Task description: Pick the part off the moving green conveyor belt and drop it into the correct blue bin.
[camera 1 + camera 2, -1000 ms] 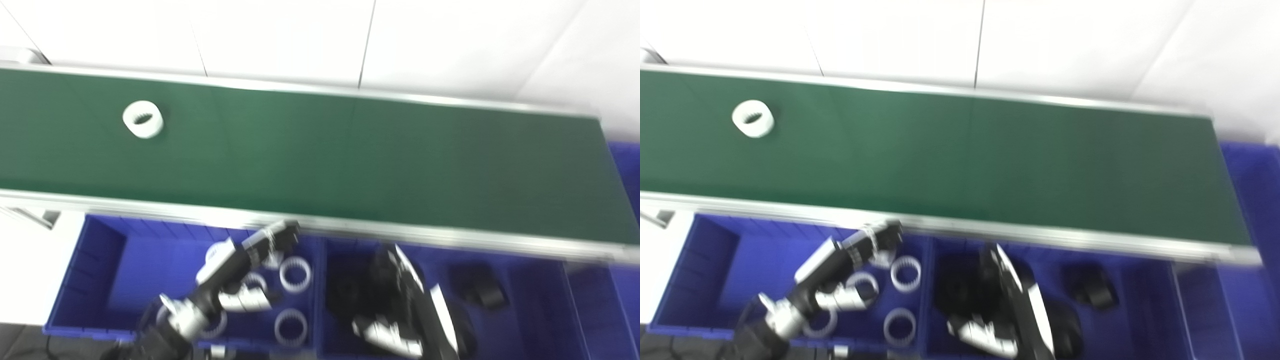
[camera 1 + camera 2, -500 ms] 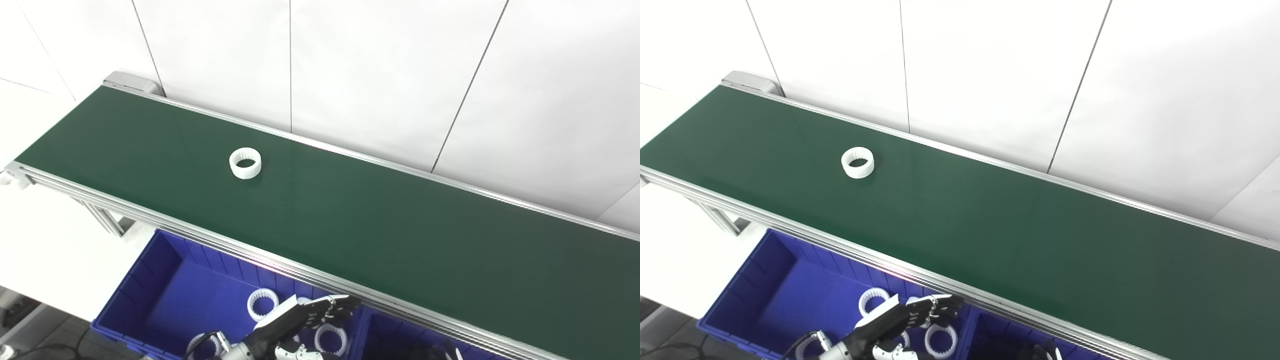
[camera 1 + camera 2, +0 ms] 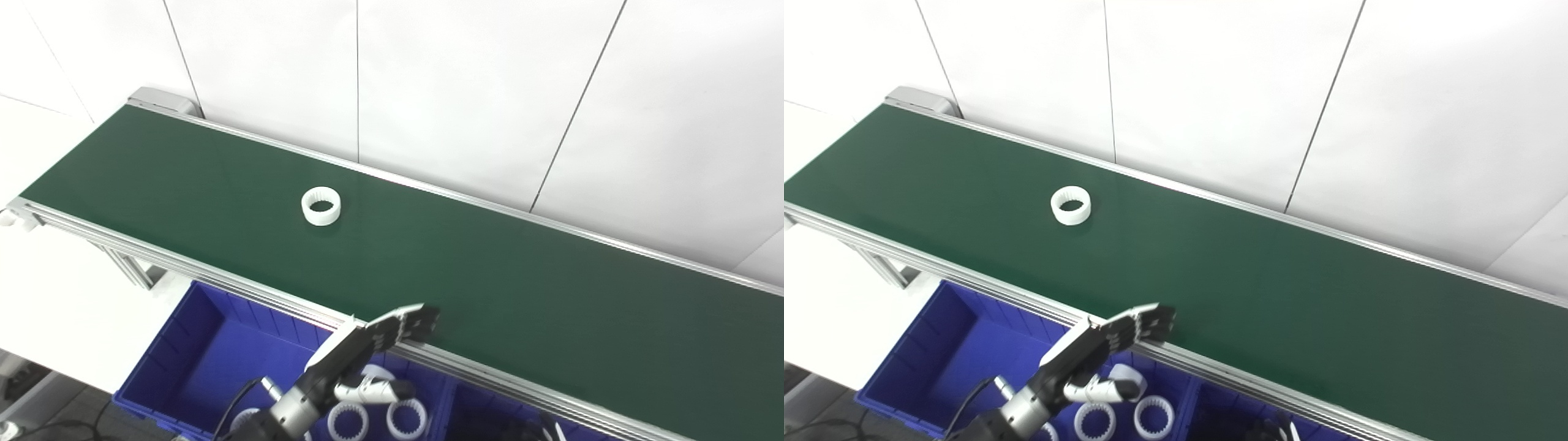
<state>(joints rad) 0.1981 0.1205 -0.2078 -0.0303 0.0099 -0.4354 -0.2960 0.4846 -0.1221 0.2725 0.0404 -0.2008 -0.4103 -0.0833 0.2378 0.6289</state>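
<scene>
The white panelled wall [image 3: 465, 86] filled the top of the frame, and below it the green conveyor belt [image 3: 490, 294] ran from upper left to lower right between silver rails. The blue bin [image 3: 202, 343] sat under the belt's near rail at lower left, with white rings [image 3: 405, 418] already lying in it. The left hand [image 3: 367, 343] was raised over that bin at bottom centre, released, fingers apart and extended over the near rail, holding nothing. The right hand was barely visible at the bottom edge; I cannot tell its state. The white toothed ring [image 3: 321, 206] lay on the belt left of centre, well apart from the hand. This looked like the reach step; the next move called for timing the grasp to the ring's travel.
</scene>
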